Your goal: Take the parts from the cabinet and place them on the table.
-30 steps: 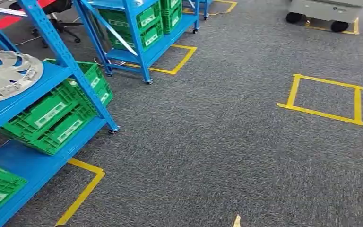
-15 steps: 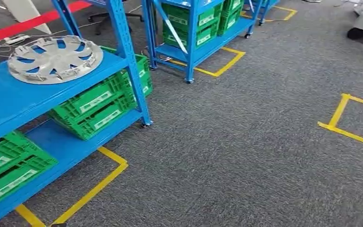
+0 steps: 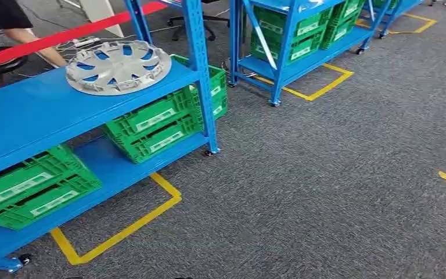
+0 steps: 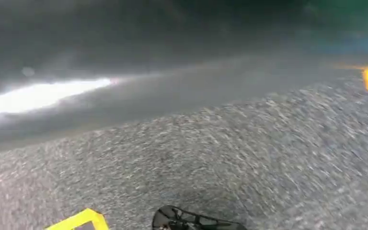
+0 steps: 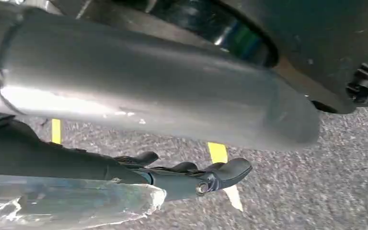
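Note:
A silver wheel cover lies flat on the top shelf of a blue cabinet at the left of the head view. In the right wrist view my right hand hangs over the grey carpet with its dark fingers stretched out and nothing in them. A dark curved shape at the edge of the blurred left wrist view may be my left hand; its fingers cannot be made out.
Green crates sit on the cabinet's lower shelf. A second blue rack with green crates stands behind. Yellow floor tape marks the cabinet's spot. A person's legs and a red band are at the far left. Open carpet lies to the right.
The whole picture has shifted: the camera has turned left, bringing the cabinet and wheel cover toward the middle. The person's legs have come into the picture.

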`<state>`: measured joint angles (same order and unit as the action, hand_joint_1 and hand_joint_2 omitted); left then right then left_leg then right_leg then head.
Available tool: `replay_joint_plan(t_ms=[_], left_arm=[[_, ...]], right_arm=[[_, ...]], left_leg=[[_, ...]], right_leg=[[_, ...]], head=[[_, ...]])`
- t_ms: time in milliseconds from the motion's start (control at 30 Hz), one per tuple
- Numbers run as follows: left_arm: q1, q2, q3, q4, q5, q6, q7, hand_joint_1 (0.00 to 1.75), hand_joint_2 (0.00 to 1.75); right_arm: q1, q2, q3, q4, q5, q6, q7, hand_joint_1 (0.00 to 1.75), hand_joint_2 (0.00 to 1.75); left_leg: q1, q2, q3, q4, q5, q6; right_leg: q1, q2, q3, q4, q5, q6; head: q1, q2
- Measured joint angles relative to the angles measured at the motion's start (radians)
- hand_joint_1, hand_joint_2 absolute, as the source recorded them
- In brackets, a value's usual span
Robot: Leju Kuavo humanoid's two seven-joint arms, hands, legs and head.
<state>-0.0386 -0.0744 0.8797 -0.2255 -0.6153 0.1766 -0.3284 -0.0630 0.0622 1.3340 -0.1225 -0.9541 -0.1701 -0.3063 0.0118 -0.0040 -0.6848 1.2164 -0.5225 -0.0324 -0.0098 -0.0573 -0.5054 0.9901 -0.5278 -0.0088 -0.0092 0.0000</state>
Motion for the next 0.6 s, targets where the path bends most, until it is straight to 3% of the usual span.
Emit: replay_joint_plan(t_ms=[33,67,100,133,233,267,300,333,400,433,467,500,533,567,600], left_arm=[[0.000,0.001,0.000,0.000,0.000,0.000,0.000,0.00,0.00],[-0.001,0.002,0.000,0.000,0.000,0.000,0.000,0.00,0.00],[-0.005,0.001,0.000,0.000,0.000,0.000,0.000,0.00,0.00],[-0.010,0.001,0.000,0.000,0.000,0.000,-0.001,0.00,0.00],[-0.001,0.001,0.002,0.000,0.002,0.001,-0.001,0.00,0.00],[0.001,0.000,0.003,0.000,0.002,0.000,-0.002,0.00,0.00],[0.000,0.000,0.003,0.000,0.001,0.000,-0.005,0.00,0.00],[-0.003,0.001,0.003,0.000,0.001,0.000,-0.006,0.00,0.00],[-0.007,0.001,0.003,0.000,0.001,0.001,-0.007,0.00,0.00],[-0.006,0.001,0.004,0.000,0.001,0.001,-0.007,0.00,0.00],[-0.006,0.001,0.004,0.000,0.001,0.001,-0.006,0.00,0.00],[-0.005,0.000,0.004,0.000,0.001,0.001,-0.006,0.00,0.00],[-0.005,-0.001,0.004,0.000,0.001,0.001,-0.006,0.00,0.00],[-0.006,-0.002,0.004,0.000,0.001,0.001,-0.006,0.00,0.00],[-0.007,-0.001,0.004,0.000,0.002,0.001,-0.006,0.00,0.00]], right_arm=[[0.000,0.000,0.000,0.000,0.000,0.000,0.000,0.00,0.00],[-0.001,0.000,0.000,0.000,0.000,0.000,0.000,0.00,0.00],[-0.001,0.000,0.000,0.000,0.000,0.000,0.000,0.00,0.00],[-0.001,0.000,0.000,0.000,0.000,0.000,-0.001,0.00,0.00],[-0.007,0.000,0.000,0.000,-0.001,0.000,-0.002,0.00,0.00],[-0.008,0.001,0.000,0.000,-0.001,0.000,-0.002,0.00,0.00],[-0.008,0.001,0.000,0.000,-0.001,0.000,-0.005,0.00,0.00],[-0.006,0.001,0.000,0.000,-0.002,0.000,-0.004,0.00,0.00],[0.000,0.001,0.000,0.000,-0.002,0.001,-0.004,0.00,0.00],[0.001,0.001,0.000,0.000,-0.002,0.001,-0.003,0.00,0.00],[0.001,0.001,0.000,0.000,-0.002,0.001,-0.003,0.00,0.00],[0.001,0.001,0.000,0.000,-0.003,0.001,-0.004,0.00,0.00],[0.000,0.001,0.000,0.000,-0.003,0.001,-0.004,0.00,0.00],[0.000,0.001,0.000,0.000,-0.003,0.001,-0.004,0.00,0.00],[0.000,0.001,0.000,0.000,-0.003,0.001,-0.003,0.00,0.00]], left_leg=[[0.000,0.016,0.048,-0.092,0.049,0.002],[-0.002,0.049,0.091,-0.171,0.079,0.006],[-0.017,0.087,0.105,-0.191,0.058,0.007],[-0.016,0.078,0.103,-0.196,0.057,0.022],[-0.019,0.046,0.102,-0.203,0.056,0.039],[-0.012,0.036,0.106,-0.209,0.060,0.045],[-0.010,0.028,0.106,-0.209,0.059,0.051],[-0.010,0.016,0.104,-0.209,0.060,0.057],[-0.011,-0.011,0.104,-0.208,0.059,0.060],[-0.012,-0.025,0.105,-0.208,0.059,0.060],[-0.012,-0.038,0.107,-0.208,0.058,0.059],[-0.011,-0.053,0.109,-0.207,0.057,0.058],[-0.010,-0.068,0.112,-0.207,0.056,0.056],[-0.009,-0.081,0.115,-0.206,0.054,0.053],[-0.012,-0.092,0.113,-0.203,0.052,0.046]], right_leg=[[0.000,-0.012,0.008,0.000,-0.005,0.003],[0.000,-0.023,0.016,0.000,-0.011,0.007],[0.010,-0.033,0.006,0.001,-0.018,0.015],[0.011,-0.043,0.009,0.003,-0.023,0.022],[0.009,-0.075,0.034,-0.003,-0.031,0.035],[0.003,-0.049,0.025,0.007,-0.044,0.040],[0.003,0.007,0.009,0.045,-0.072,0.042],[0.002,0.035,-0.027,0.120,-0.111,0.044],[0.000,0.053,-0.118,0.291,-0.173,0.045],[0.001,0.055,-0.146,0.329,-0.173,0.045],[0.000,0.055,-0.152,0.317,-0.145,0.044],[-0.001,0.057,-0.137,0.266,-0.100,0.043],[-0.003,0.065,-0.104,0.180,-0.043,0.042],[-0.006,0.089,-0.067,0.087,0.007,0.040],[-0.010,0.146,-0.050,0.044,0.007,0.039]], head=[[0.000,0.000],[0.000,0.000],[-0.001,0.000],[0.001,0.000],[0.003,0.000],[0.003,0.000],[0.008,0.000],[0.011,0.000],[0.013,0.000],[0.012,0.000],[0.013,0.000],[0.013,0.000],[0.013,0.000],[0.013,0.000],[0.013,0.000]])
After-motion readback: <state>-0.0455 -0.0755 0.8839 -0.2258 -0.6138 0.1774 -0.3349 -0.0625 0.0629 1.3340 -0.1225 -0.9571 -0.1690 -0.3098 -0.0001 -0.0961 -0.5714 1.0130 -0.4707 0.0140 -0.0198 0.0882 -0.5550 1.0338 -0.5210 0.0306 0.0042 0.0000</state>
